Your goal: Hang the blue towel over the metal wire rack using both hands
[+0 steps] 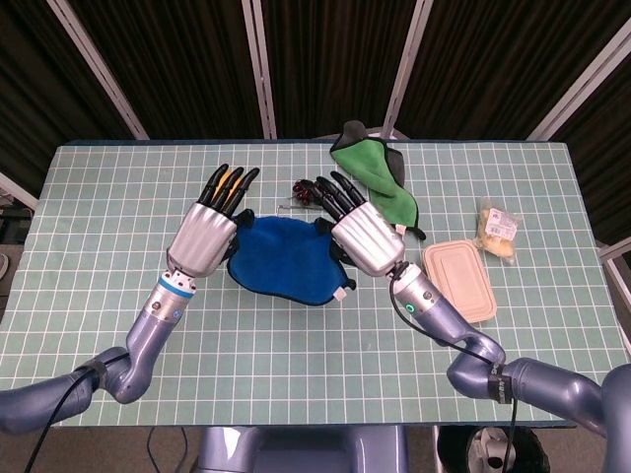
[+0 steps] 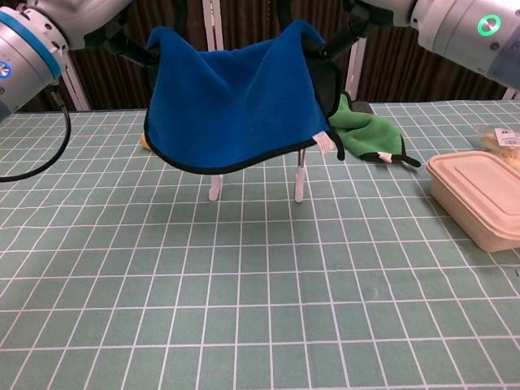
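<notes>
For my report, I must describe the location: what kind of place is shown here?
Probably a robot lab or test cell, not a home: a table with a green grid mat, dark curtains behind it, and unrelated props such as a sponge and a lidded food container.

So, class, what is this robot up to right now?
Both hands hold the blue towel up by its top corners, the left hand on one side and the right hand on the other. It hangs spread in the air in front of the metal wire rack, whose feet show beneath it. It is not draped yet.
</notes>
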Controlling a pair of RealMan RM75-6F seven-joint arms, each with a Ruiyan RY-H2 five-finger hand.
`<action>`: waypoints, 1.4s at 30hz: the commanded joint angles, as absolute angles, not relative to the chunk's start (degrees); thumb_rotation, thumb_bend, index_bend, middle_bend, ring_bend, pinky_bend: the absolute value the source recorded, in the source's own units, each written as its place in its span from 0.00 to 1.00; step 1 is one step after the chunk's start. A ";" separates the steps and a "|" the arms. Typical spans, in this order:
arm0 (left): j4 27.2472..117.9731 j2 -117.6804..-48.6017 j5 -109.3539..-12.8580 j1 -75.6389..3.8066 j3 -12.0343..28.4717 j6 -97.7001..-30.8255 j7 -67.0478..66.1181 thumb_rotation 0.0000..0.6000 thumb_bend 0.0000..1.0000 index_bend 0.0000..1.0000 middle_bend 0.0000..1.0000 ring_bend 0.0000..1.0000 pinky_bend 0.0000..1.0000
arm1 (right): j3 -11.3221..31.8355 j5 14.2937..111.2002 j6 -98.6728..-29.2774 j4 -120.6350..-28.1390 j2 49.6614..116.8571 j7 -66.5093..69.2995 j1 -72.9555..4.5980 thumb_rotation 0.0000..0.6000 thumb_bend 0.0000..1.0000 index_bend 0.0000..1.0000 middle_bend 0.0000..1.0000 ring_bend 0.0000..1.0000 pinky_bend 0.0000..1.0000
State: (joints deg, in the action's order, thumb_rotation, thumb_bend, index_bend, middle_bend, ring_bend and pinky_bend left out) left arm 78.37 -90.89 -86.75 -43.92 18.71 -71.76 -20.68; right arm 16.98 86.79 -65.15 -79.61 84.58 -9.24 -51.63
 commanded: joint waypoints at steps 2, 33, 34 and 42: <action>77.16 -92.13 -86.32 -45.35 19.89 -72.38 -20.55 1.00 0.51 0.82 0.00 0.00 0.00 | 19.58 83.98 -63.49 -79.26 84.83 -10.59 -53.55 1.00 0.49 0.60 0.02 0.00 0.00; 61.97 -98.98 -79.63 -49.22 20.01 -72.17 -13.60 1.00 0.51 0.83 0.00 0.00 0.00 | 19.45 74.87 -58.33 -68.69 90.37 -9.54 -57.65 1.00 0.49 0.61 0.02 0.00 0.00; 61.28 -99.38 -79.40 -49.21 19.75 -71.97 -13.30 1.00 0.51 0.83 0.00 0.00 0.00 | 19.13 74.84 -58.12 -67.77 91.07 -8.99 -57.68 1.00 0.49 0.61 0.02 0.00 0.00; 56.64 -101.72 -78.44 -49.43 18.83 -71.19 -11.08 1.00 0.51 0.83 0.00 0.00 0.00 | 18.09 75.10 -57.47 -62.12 94.72 -5.92 -58.20 1.00 0.49 0.61 0.02 0.00 0.00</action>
State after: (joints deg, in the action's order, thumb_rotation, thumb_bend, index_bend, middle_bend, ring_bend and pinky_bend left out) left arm 57.17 -101.34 -78.67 -49.37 18.99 -71.34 -11.43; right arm 18.31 75.01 -57.63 -62.62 94.25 -6.38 -58.06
